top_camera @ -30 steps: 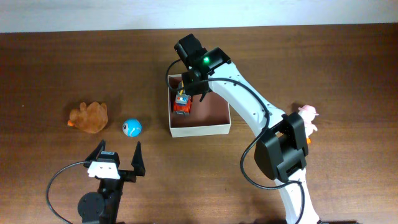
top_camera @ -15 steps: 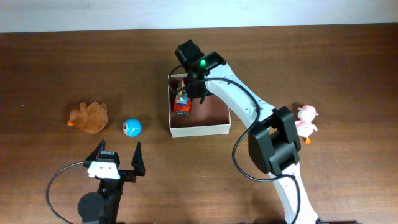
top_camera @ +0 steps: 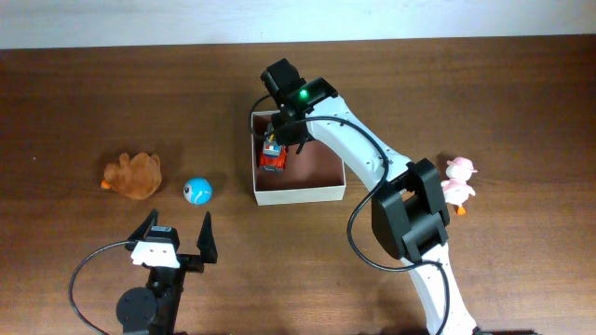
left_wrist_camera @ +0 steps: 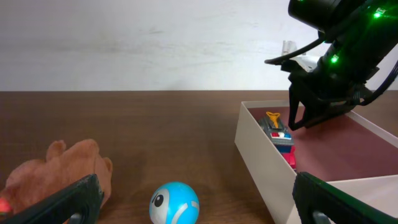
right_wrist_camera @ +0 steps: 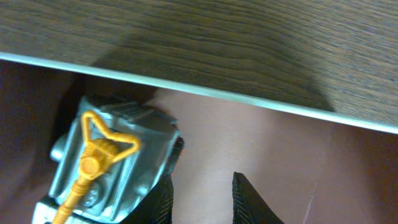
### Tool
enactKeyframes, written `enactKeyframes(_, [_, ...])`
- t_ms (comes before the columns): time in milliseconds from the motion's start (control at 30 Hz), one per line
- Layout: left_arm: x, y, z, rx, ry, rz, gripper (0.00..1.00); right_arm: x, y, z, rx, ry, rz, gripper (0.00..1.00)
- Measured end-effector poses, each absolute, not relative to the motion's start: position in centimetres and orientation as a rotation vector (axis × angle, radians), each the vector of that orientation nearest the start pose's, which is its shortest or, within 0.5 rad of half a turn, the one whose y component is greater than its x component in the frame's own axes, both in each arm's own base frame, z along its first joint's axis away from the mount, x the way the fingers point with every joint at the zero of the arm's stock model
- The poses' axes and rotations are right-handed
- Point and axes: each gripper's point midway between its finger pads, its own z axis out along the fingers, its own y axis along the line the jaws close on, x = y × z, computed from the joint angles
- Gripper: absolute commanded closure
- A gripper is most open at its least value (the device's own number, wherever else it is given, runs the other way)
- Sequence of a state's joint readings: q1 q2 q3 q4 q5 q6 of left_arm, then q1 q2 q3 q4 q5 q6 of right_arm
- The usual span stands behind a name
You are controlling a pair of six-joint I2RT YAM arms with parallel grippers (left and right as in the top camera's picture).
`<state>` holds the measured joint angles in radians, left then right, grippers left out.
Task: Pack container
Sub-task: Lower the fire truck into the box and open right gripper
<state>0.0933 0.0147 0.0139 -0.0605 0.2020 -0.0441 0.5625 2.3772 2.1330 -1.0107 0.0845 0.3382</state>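
Truck point(top_camera: 273, 156) stays in container point(top_camera: 298, 194), right tool point(right_wrist_camera: 200, 186) lowered.

The table point(top_camera: 484, 93) was dark, grained wood with a dull sheen. The container point(top_camera: 298, 194) looked like matt cardboard, smooth inside. The toy truck point(right_wrist_camera: 118, 155) and blue ball point(top_camera: 197, 191) were glossy plastic — the brown animal point(top_camera: 132, 175) fuzzy plush.

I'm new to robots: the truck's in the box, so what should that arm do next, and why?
Probably lift the right fingers up out of the container: the toy truck lies inside, beside them, not between, while the blue ball, brown plush and pink toy wait outside.
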Motion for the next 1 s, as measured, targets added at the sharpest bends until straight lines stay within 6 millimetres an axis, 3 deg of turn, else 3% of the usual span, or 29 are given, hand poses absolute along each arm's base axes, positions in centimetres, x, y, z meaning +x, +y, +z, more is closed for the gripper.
enactKeyframes(533, [24.5, -1.2, 16.2, 0.043, 1.632, -0.127, 0.00, 46.0, 29.3, 6.3, -0.437, 2.791, 0.212, 0.74])
enactKeyframes(1000, [24.5, -1.2, 16.2, 0.043, 1.632, -0.127, 0.01, 45.9, 29.5, 6.3, -0.483, 2.785, 0.225, 0.74])
